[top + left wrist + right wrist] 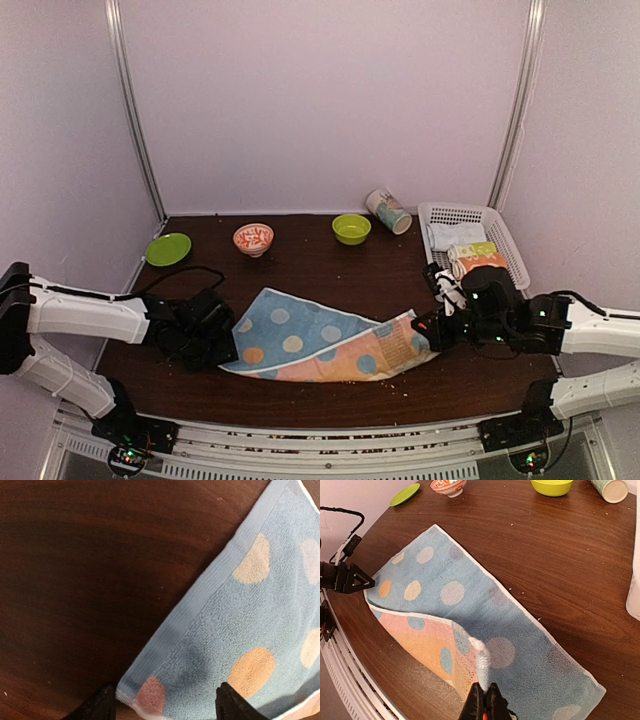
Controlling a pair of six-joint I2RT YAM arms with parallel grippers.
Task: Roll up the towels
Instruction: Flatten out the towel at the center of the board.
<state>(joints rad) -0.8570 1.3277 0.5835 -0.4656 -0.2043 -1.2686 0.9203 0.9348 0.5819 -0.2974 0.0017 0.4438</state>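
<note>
A light blue towel [300,335] with coloured dots lies spread on the dark table, its near edge folded over to show an orange-pink underside [427,640]. My right gripper [486,687] is shut on a pinched-up bit of that folded white edge, at the towel's right end [430,330]. My left gripper [165,690] is open low over the towel's left corner [145,695], one finger on each side of it. An orange towel [482,263] sits rolled in the basket, partly behind my right arm.
A white basket [500,225] at the back right holds a pale roll [448,235] and a yellow-green roll [472,248]. Along the back are a green plate [168,248], a red-patterned bowl [253,238], a yellow-green bowl [351,228] and a tipped cup [388,211].
</note>
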